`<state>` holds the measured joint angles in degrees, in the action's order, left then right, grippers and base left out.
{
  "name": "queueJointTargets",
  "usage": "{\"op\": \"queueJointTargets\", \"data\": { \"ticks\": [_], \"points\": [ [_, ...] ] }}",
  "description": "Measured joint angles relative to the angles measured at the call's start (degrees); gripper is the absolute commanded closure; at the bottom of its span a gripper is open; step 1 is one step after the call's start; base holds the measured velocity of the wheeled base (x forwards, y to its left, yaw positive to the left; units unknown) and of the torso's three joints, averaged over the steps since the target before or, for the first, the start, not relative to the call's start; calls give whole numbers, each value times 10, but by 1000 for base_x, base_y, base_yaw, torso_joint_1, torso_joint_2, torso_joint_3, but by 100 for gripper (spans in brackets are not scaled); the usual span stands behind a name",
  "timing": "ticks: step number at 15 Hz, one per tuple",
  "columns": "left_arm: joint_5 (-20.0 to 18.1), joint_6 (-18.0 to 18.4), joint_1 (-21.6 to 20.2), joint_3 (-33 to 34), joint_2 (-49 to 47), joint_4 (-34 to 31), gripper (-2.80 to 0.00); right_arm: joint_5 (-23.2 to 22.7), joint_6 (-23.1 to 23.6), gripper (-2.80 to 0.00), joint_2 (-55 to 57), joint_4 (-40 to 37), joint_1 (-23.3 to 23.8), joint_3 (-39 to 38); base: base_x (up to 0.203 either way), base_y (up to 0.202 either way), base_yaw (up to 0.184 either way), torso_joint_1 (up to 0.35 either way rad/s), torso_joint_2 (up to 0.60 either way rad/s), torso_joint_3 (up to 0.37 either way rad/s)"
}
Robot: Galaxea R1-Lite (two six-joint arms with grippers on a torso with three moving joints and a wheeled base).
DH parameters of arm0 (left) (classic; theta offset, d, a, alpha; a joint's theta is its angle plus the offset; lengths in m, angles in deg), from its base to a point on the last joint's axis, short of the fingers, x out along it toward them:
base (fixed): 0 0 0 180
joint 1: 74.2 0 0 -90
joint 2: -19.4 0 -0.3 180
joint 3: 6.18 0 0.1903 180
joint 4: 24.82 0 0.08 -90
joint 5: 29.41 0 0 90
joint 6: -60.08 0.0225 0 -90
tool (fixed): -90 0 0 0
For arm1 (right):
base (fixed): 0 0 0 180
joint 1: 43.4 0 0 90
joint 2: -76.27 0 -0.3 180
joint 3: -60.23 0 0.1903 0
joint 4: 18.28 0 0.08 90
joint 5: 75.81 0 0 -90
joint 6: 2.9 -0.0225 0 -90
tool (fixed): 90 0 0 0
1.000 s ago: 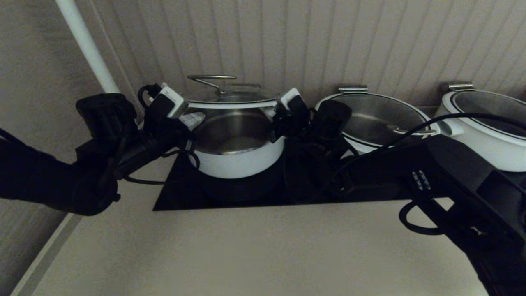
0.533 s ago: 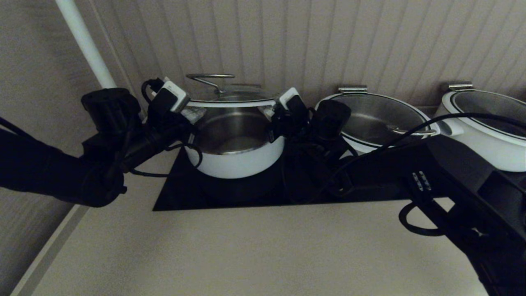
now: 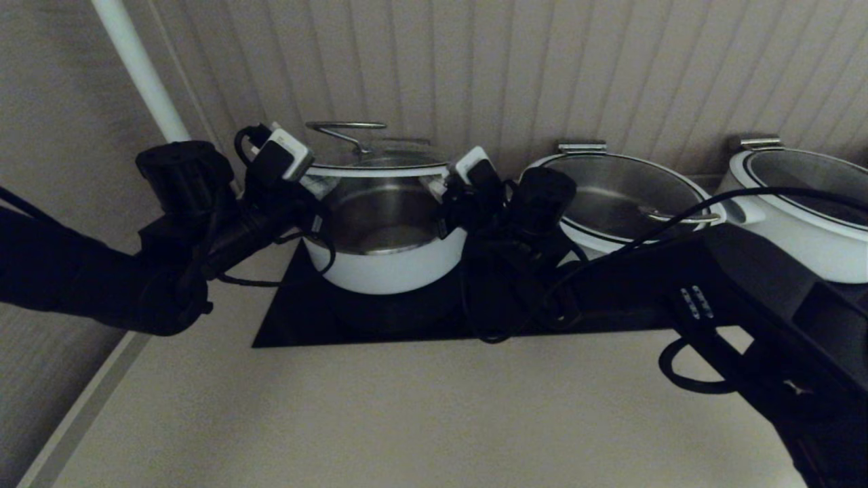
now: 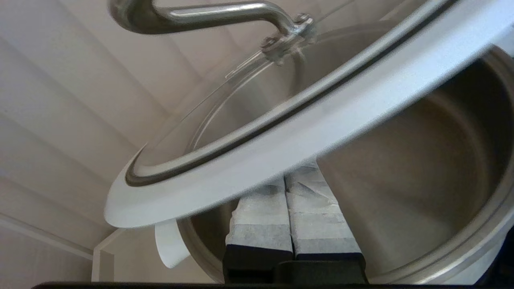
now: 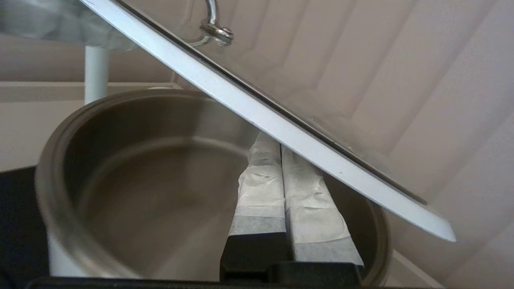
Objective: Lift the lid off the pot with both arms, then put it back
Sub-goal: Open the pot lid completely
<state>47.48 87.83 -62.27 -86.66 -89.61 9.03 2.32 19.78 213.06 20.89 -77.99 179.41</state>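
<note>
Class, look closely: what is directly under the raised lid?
Under the lid are both grippers' closed fingers and the open pot, which looks empty. The fingertips are hidden.

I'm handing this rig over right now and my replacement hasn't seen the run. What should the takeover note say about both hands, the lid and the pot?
Left hand: fingers shut together, tucked under the lid's left rim, carrying it from below.
Right hand: the same under the right rim, fingers shut.
Lid: tilted, front edge propped up over the opening, back edge low at the pot's rear rim, resting on both hands rather than pinched.
Pot: open on the black cooktop, nothing visible inside.
Done: lid's front edge lifted.
Left: lower both hands evenly, seat the lid back on the pot, then slide the fingers out.
</note>
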Motion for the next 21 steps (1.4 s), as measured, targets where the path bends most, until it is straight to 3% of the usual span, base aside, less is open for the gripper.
{"op": "queueJointTargets", "data": {
  "ticks": [12, 21],
  "points": [
    [-1, 0, 0, -1, 0, 0, 0, -1, 0, 0, -78, 71, 0, -197, 0, 0, 0, 0, 0, 0],
    [-1, 0, 0, 0, 0, 0, 0, 23, -1, 0, -219, 106, 1, -438, 0, 0, 0, 0, 0, 0]
  ]
}}
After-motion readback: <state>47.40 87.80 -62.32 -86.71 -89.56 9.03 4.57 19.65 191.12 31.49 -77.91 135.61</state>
